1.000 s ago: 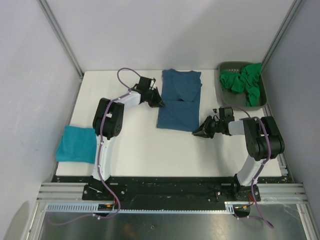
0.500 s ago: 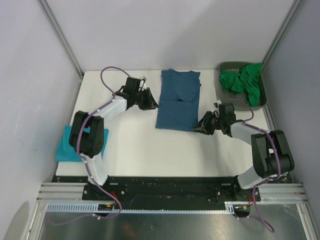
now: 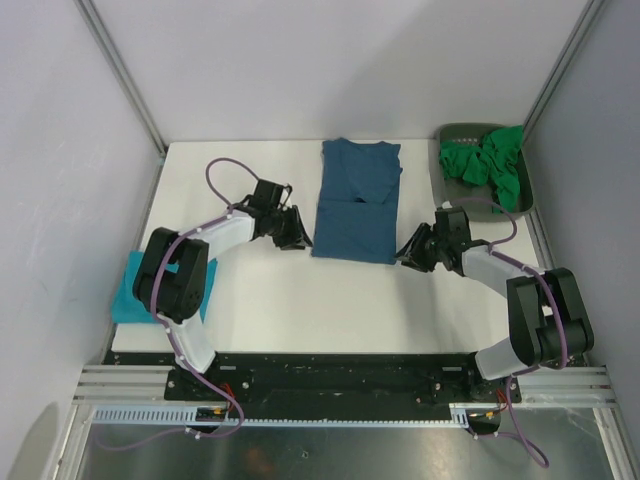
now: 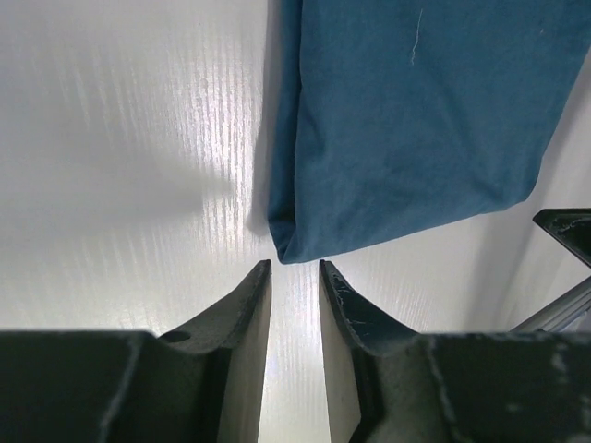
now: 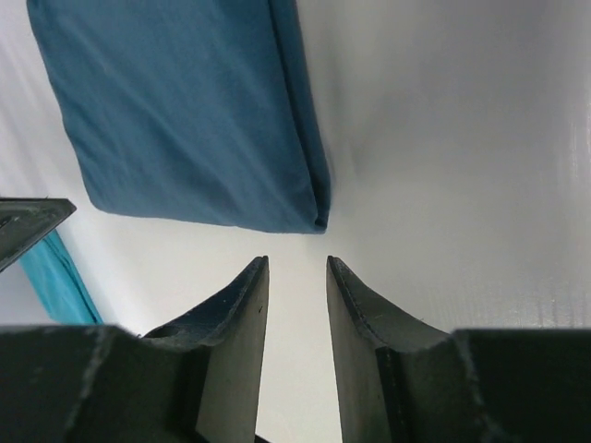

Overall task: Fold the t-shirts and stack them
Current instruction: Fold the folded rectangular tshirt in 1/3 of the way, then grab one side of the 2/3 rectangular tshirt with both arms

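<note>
The dark steel-blue t-shirt (image 3: 355, 205) lies as a long folded strip between the 2 claws, each near corner just ahead of a claw's tips, likely so that edge can be pinched and folded away. The left claw (image 4: 294, 268) and right claw (image 5: 297, 263) stand narrowly apart, gripping nothing, just short of the cloth, over bare table (image 4: 138, 138).

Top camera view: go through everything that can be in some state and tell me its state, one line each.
Dark blue t-shirt: folded, flat on the table, not gripped.
Turquoise t-shirt: folded, partly hidden by the left arm.
Green t-shirts: crumpled, unfolded, in the tray.
Tray: upright, holding the green t-shirts.
Left gripper: narrowly open, empty.
Right gripper: narrowly open, empty.
</note>
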You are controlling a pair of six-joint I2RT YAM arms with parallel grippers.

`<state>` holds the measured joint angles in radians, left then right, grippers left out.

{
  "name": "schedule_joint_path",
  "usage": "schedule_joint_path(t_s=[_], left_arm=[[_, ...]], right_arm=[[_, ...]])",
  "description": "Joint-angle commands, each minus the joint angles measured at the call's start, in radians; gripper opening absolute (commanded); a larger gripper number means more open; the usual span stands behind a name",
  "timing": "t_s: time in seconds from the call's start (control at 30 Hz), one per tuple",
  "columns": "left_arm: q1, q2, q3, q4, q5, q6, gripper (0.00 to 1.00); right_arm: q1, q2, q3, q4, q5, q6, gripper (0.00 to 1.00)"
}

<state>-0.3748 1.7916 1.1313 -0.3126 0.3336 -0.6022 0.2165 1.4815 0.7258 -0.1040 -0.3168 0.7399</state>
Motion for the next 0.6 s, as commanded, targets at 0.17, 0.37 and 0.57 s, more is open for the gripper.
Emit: schedule_joint_path(t_s=[0.17, 0.37, 0.57], left_arm=[[-0.036, 0.036, 0.017, 0.026, -0.003, 0.005, 0.33], [-0.043, 0.056, 0.024, 0.030, -0.005, 0.002, 0.33], [-0.044, 0.063, 0.023, 0.032, -0.003, 0.006, 0.34]], right_arm=[[0.030, 0.063, 0.038, 0.021, 0.086, 0.003, 0.36], [0.036, 0.100, 0.048, 0.046, 0.091, 0.020, 0.36], [0.042, 0.082, 0.049, 0.043, 0.096, 0.024, 0.36]])
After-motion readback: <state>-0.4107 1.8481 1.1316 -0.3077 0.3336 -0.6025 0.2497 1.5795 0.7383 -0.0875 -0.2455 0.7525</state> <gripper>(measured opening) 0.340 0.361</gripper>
